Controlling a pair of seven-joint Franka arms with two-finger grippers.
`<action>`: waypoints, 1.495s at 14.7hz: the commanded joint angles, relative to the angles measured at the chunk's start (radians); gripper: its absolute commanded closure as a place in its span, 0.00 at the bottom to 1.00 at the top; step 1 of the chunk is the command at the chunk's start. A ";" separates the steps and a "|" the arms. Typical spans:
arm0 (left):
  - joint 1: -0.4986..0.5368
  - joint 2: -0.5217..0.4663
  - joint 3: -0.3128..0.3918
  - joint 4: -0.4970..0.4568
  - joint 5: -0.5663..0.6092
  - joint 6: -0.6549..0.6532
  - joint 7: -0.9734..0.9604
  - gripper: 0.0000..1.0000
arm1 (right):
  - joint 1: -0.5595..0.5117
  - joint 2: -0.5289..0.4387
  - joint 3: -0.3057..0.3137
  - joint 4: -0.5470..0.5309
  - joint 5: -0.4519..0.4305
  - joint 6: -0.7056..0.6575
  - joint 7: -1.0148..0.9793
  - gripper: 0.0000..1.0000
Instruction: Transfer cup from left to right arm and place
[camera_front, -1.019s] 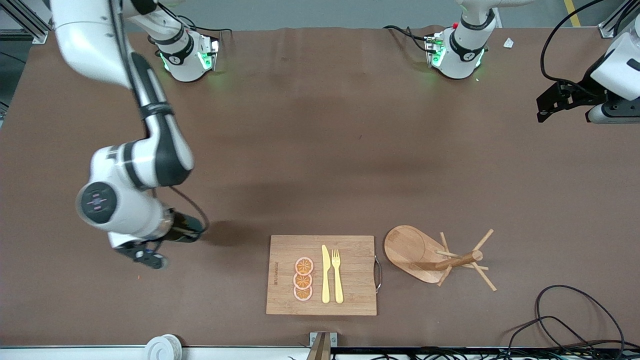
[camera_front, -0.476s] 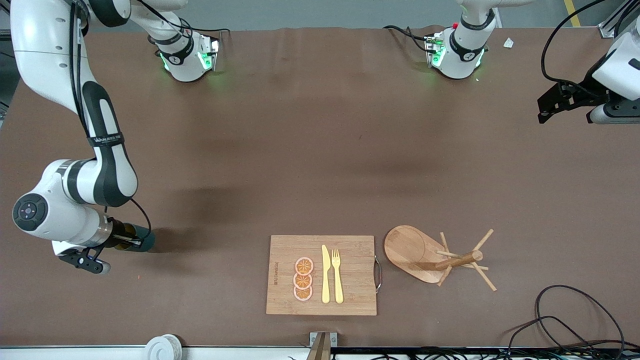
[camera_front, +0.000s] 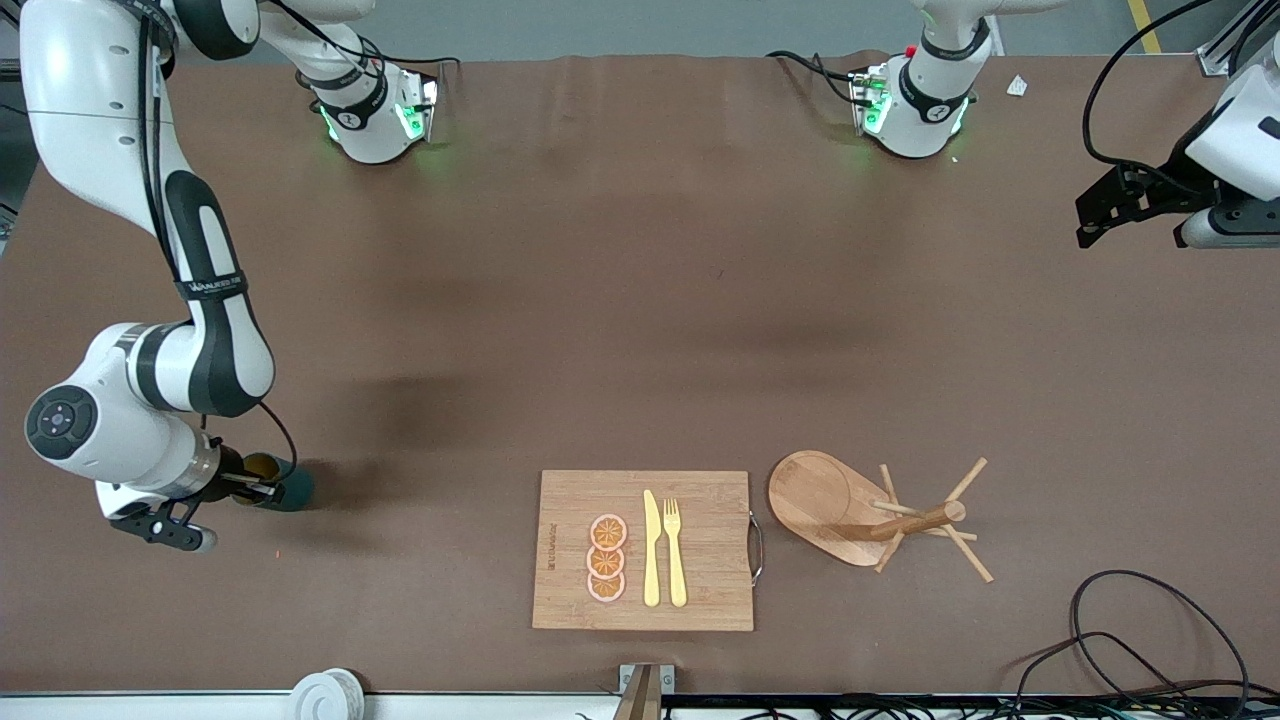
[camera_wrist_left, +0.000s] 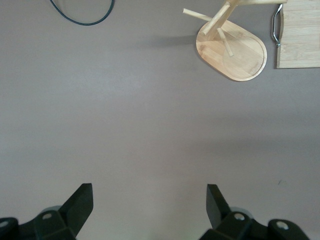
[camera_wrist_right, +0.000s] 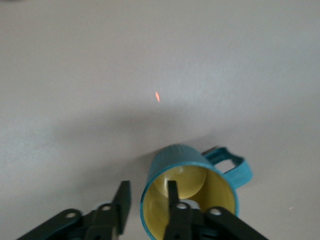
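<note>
Right gripper (camera_wrist_right: 147, 197) low at the right arm's end of the table, black fingers spread and astride the rim of the cup (camera_wrist_right: 170, 160): one finger outside the wall with bare cloth showing between, the other dipped into the mouth, neither plainly pressing the wall, so released rather than clenched. Cup itself small and round, dark teal outside with a ribbed wall, glossy yellow-brown inside, a looped handle jutting from the side away from the outer finger; seemingly set on the smooth brown table cloth (camera_front: 640, 300), shadow joining its base. A tiny orange speck (camera_wrist_right: 157, 96) on the cloth just past the cup. From the front view, the same gripper (camera_front: 255, 482) and cup (camera_front: 290, 490) below the bulky white and black wrist. Well apart toward the left arm's end, a rectangular bamboo cutting board (camera_front: 710, 590) with a thin metal handle, bearing three round orange slices (camera_front: 606, 558) in a row, a pale yellow knife (camera_front: 651, 550) and a matching fork (camera_front: 675, 550) side by side. Just beside the board, a wooden mug tree (camera_front: 830, 500) standing upright, oval base flat, pegs splayed. Left gripper (camera_wrist_left: 149, 200) waiting over the left arm's end of the table, fingers wide apart and holding nothing.
</note>
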 joint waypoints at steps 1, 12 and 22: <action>0.000 -0.003 0.004 0.001 -0.013 0.014 0.004 0.00 | -0.012 -0.102 0.020 0.017 -0.032 -0.094 -0.031 0.00; 0.000 -0.003 0.004 0.016 -0.014 0.011 0.018 0.00 | 0.013 -0.585 0.033 0.003 -0.035 -0.661 -0.247 0.00; 0.000 -0.002 0.003 0.035 -0.020 0.003 0.016 0.00 | 0.004 -0.639 0.027 0.037 -0.066 -0.693 -0.275 0.00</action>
